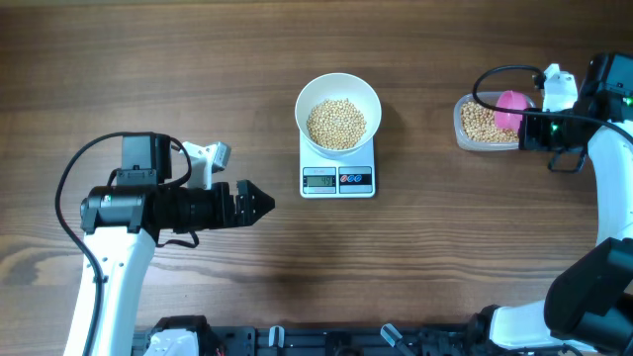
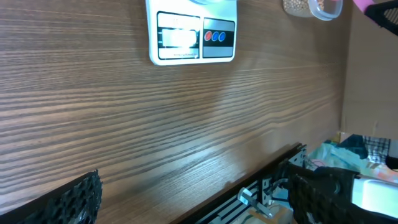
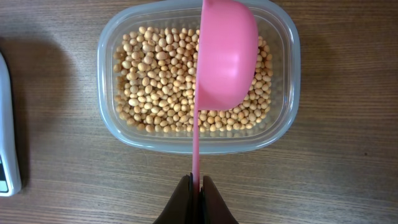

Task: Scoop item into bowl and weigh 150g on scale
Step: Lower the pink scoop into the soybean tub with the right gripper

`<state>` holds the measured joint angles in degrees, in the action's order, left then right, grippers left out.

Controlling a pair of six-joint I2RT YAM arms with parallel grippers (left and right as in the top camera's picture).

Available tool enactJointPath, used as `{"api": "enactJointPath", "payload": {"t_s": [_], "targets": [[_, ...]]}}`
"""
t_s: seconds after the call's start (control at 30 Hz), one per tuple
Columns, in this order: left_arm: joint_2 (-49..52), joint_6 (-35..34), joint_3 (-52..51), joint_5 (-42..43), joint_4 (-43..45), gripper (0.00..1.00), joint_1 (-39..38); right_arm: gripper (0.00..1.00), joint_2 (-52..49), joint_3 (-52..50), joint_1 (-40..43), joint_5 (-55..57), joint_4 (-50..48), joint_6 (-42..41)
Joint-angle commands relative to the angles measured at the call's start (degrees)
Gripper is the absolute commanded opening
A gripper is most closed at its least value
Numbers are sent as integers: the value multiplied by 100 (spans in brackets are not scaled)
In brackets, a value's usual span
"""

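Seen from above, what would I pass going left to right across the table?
Left arm's black tool → round white bowl of tan beans on the flat white scale → clear rounded plastic container → right arm's tool gripping a pink scoop.

**Desk surface: items in direct contact**

The desk (image 1: 445, 257) is a brown wood-grain board. Two items rest directly on it. The scale (image 1: 337, 180) sits near the centre, display edge toward the arm side. A clear plastic container (image 1: 461, 124) sits well apart, at the right.
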<state>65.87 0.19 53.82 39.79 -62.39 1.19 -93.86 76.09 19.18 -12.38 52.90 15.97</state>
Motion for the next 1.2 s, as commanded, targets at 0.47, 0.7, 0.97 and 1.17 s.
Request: {"api": "enactJointPath", "payload": {"t_s": [0.47, 0.7, 0.97, 1.17], "targets": [[48, 109, -24, -90, -2, 100, 15, 4, -90, -70, -9, 354, 22, -125], [48, 109, -24, -90, -2, 100, 15, 4, -426, -70, -286, 334, 37, -367], [48, 109, -24, -90, -2, 100, 15, 4, -461, -70, -787, 326, 52, -417], [48, 109, -24, -90, -2, 100, 15, 4, -461, -70, -776, -214, 186, -411]]}}
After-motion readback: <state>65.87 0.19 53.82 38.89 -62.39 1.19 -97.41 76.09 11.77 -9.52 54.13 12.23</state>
